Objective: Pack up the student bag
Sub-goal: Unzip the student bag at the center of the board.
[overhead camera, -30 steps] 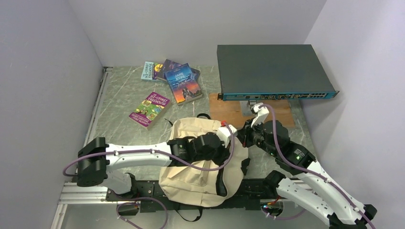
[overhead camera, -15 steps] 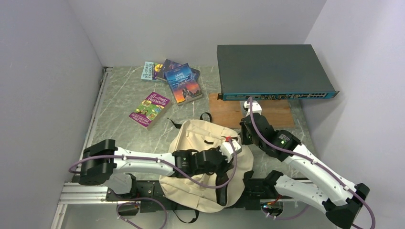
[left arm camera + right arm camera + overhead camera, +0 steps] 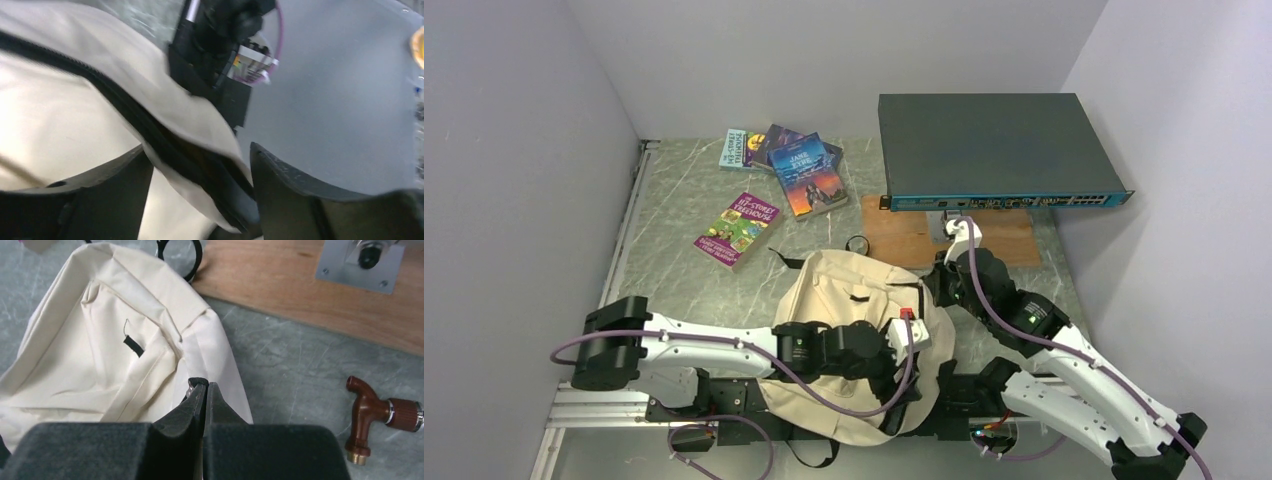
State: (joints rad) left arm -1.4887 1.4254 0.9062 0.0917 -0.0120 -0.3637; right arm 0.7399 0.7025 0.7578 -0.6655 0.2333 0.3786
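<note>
Student bag (image 3: 844,290) lies flat on the table (image 3: 674,215) at the near edge, btwn the two arm bases. L gripper (image 3: 200,152) sits low over the bag's right side w/ fingers spread. The dark zip (image 3: 120,102) and a fold of fabric run thru the gap, not clamped. R gripper (image 3: 205,386) is at the bag's right rim, fingers pressed together. A small metal bit shows by the tip, poss. the zip pull, but can't tell if it's gripped. Books (image 3: 799,170) lie well apart at the far left, none in the bag.

Step in hand is prob. opening the main compartment. To do it well, L should close on the fabric just beside the zip, not on the teeth, & hold it taut. R should draw along the zip line, low & slow, so the soft cloth doesn't bunch or lift. The mouth needs to gape wide before any book is fetched.
</note>
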